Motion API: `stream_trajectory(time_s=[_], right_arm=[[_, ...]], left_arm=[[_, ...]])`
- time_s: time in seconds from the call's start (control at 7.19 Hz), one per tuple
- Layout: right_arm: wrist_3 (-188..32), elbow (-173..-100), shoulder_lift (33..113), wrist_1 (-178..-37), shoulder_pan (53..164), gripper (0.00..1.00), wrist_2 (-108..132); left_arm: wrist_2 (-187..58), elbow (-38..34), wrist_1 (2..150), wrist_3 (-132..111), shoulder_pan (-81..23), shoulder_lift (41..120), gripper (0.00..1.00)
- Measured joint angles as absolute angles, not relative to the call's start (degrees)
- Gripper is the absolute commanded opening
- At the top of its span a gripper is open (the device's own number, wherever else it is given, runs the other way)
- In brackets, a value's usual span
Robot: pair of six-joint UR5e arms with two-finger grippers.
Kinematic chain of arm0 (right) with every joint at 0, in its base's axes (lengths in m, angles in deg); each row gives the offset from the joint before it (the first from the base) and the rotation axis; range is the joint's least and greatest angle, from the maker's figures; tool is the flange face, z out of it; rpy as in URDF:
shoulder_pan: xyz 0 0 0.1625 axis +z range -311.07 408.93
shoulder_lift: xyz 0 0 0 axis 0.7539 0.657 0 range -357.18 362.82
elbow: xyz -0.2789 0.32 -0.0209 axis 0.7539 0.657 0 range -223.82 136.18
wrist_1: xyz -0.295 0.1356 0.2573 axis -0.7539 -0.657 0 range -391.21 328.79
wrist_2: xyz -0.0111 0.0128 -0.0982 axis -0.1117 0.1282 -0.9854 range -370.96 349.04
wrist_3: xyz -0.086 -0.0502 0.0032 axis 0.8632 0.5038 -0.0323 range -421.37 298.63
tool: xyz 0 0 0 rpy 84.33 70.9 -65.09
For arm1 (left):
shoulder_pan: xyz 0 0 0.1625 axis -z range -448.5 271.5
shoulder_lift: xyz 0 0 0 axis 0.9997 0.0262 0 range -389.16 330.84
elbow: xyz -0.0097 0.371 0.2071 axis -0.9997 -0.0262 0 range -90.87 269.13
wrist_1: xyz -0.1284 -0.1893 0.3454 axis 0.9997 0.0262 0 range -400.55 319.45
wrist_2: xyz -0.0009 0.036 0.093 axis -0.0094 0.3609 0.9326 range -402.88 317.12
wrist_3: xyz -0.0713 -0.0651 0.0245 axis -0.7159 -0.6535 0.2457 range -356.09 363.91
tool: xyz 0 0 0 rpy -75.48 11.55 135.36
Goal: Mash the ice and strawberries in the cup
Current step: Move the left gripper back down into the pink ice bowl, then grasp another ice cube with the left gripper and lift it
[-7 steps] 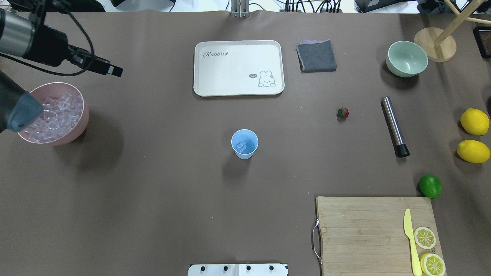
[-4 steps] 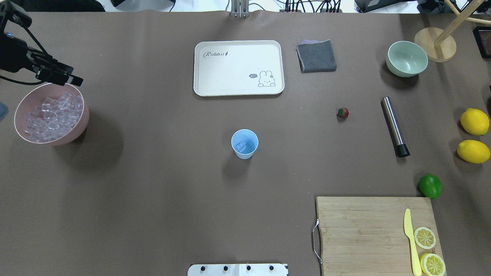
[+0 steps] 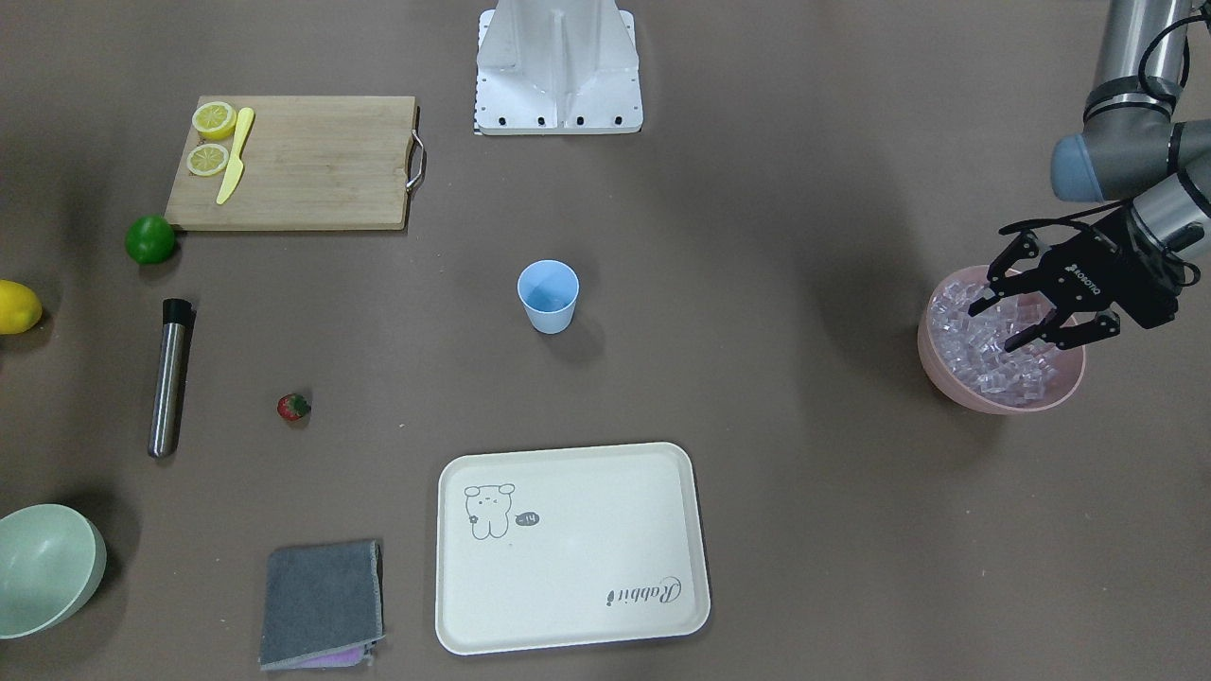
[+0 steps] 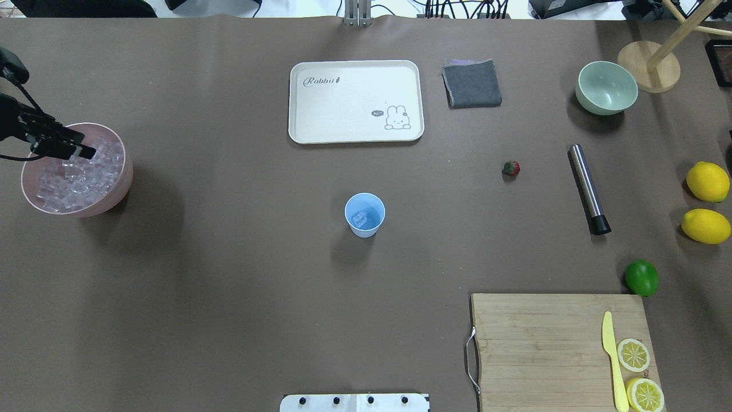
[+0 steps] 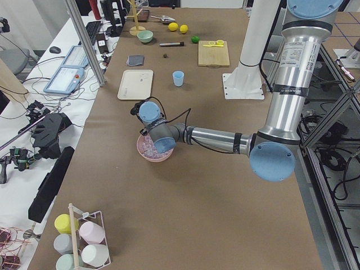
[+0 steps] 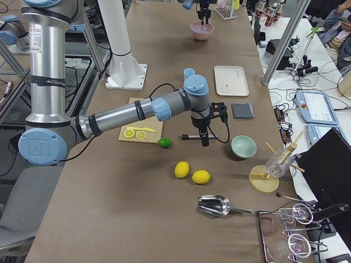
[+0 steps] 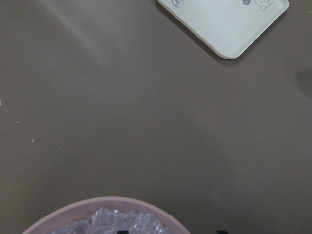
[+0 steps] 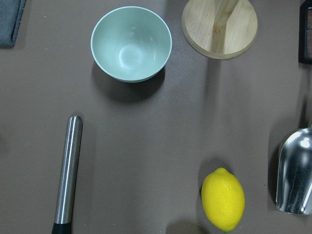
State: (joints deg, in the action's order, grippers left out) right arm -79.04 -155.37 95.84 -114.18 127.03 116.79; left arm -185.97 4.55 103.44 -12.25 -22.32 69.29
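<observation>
The light blue cup stands mid-table, also in the front view, with one clear ice cube inside. The heap of ice fills a pink bowl at the table's left end. My left gripper is open, fingers spread just above the ice, holding nothing; it also shows in the overhead view. The small red strawberry lies on the table right of the cup. My right gripper shows in the right side view, above the steel rod; I cannot tell its state.
A steel rod with a black end lies right of the strawberry. A white tray, a grey cloth and a pale green bowl sit at the far side. A lime, two lemons and a cutting board are at the right.
My left gripper has swung from beyond the pink bowl back over it and come down to the ice. The cup and strawberry have not moved.
</observation>
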Motion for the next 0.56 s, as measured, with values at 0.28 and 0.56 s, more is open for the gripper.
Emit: stream_trajectory(time_s=[0.28, 0.56], right_arm=[[-79.0, -155.6, 96.0, -114.2, 127.0, 1.0, 116.8], [-79.0, -155.5, 96.0, -114.2, 126.8, 1.0, 116.8]], left_arm=[[-183.3, 5.6, 103.4, -11.6, -23.8, 68.8, 0.59], [-180.5, 5.9, 103.4, -11.5, -26.4, 68.8, 0.59]])
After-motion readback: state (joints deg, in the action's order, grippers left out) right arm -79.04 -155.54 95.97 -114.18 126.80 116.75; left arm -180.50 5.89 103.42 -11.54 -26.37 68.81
